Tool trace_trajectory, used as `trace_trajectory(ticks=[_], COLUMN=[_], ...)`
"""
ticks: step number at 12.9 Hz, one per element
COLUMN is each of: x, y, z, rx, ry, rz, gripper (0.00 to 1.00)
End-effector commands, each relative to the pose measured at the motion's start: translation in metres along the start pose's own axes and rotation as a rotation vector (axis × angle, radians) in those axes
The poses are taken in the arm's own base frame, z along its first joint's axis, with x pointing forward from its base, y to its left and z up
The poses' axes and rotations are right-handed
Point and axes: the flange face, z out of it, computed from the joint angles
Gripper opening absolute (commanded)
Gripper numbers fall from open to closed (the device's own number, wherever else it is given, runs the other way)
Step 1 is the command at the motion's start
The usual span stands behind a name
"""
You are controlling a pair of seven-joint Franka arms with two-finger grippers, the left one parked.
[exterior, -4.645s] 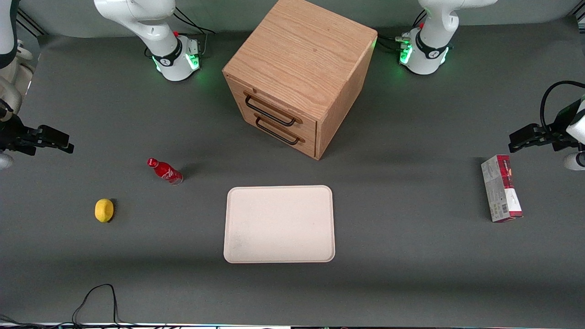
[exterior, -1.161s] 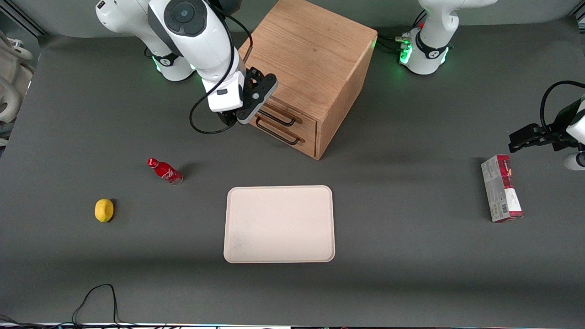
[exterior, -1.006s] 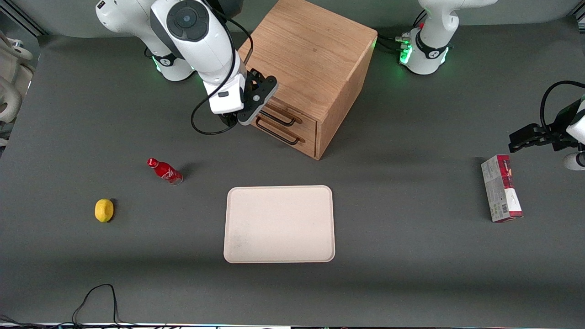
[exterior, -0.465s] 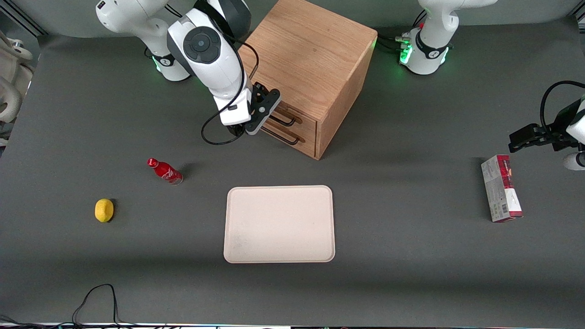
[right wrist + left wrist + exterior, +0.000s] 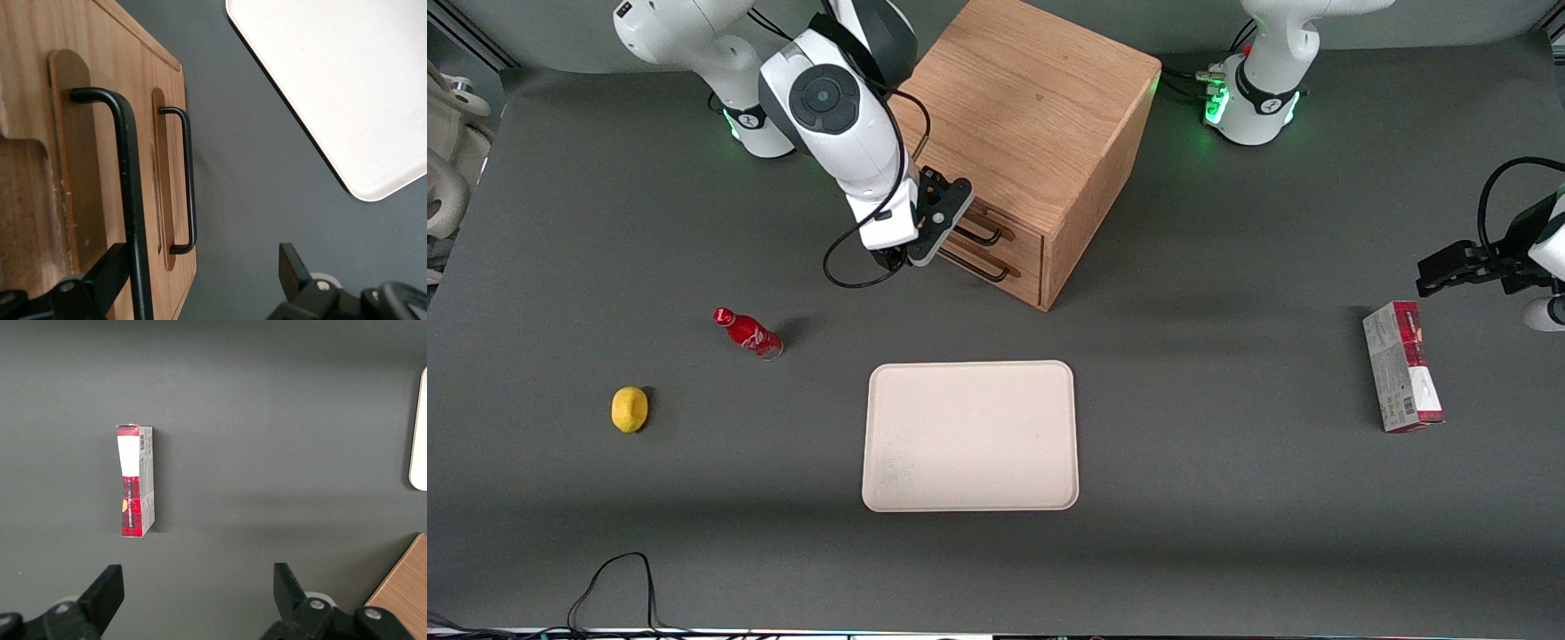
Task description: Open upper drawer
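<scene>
Change: right arm has swung in from the working arm's end of the table and come down in front of the cabinet [image 5: 1024, 133]; in the last half second only a small shift closer to the drawer fronts.
Pincer: pincer [image 5: 925, 233] sits right at the front of the cabinet, at handle height. Fingers spread, nothing gripped. In the wrist view one finger [image 5: 107, 277] is just beside the upper handle [image 5: 127, 193] and the other stands well clear toward the tray, so the bar lies inside the gap near one finger.
Upper drawer: upper drawer [image 5: 996, 227] shut, flush with the cabinet front, mostly hidden by the arm in the front view. It sits above the lower drawer [image 5: 1009, 267], whose own handle [image 5: 187, 180] is untouched.
Meaning: approach looks about done, grasp not made yet. My read: next is clamp on the upper bar, then pull straight out. Risk: with the bar off-centre in the gap, closing may nudge it or slip.
Writing: red bottle [image 5: 747, 332] has white script, too small to read. Red-and-white carton [image 5: 135, 480] shows a barcode at one end; its print is unreadable.
Other: lemon [image 5: 630, 409] and tray [image 5: 969, 436] are nearer the front camera, well apart from the cabinet.
</scene>
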Motion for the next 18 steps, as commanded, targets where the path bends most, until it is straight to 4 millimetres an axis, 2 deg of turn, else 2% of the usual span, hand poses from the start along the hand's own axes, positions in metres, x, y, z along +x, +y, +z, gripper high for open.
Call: trace_trajectory(ticks=[1,3,6,8,11,16,17,18], x=[0.000,0.000,0.011,0.014,0.019,0.034,0.037,0.035], y=[-0.004,-0.004,0.005,0.007,0.009,0.025,0.030,0.047], z=[0.000,0.001,0.029,0.036,0.031,0.020,0.020,0.022], rx=[0.019,0.019,0.011,0.011,0.010,0.002,0.004,0.005], ry=[0.019,0.019,0.017,0.009,0.013,0.027,0.024,0.018], rz=[-0.023,-0.023,-0.014,-0.011,-0.012,0.002,-0.012,-0.003], gripper=[1.00,1.00,1.00,1.00,1.00,1.00,1.00,1.00])
